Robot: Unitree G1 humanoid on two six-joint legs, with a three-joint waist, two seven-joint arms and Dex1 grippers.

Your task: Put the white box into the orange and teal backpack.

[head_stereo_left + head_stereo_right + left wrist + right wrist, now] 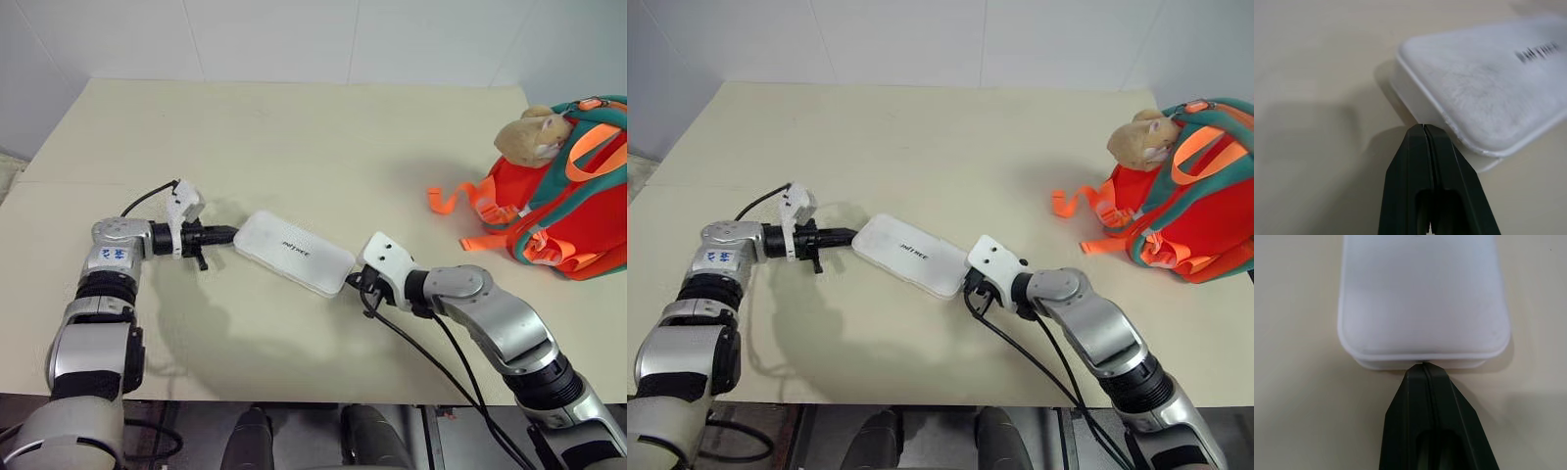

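Box status: flat white rounded-corner plastic box [294,253] with small dark lettering lies on the beige matte tabletop [294,137], well apart from the soft orange and teal backpack [568,206], which sits at the table's right edge with a tan plush charm [532,135] on top and orange straps [470,211] trailing toward the box.

Left gripper [231,233]: black fingers pressed together, nothing between them, tips at the box end farther from the backpack, at a corner seam per the left wrist view. Right gripper [1422,366]: also closed and empty, tips against the middle of the box end nearer the backpack.

Looks like a two-ended pinch, box squeezed lengthwise between closed tips. Not lifted as far as I can tell.

Risks:
- Contact is just narrow tips on smooth rounded edges. The left tip sits off-centre, so pushing could spin the box out sideways.
- Uneven squeeze force, and the box pops free or drops mid-carry.
- Backpack opening isn't visible from here. If it is zipped or slumped, the box jams on the fabric.
- Loose straps could snag the right arm's cable.
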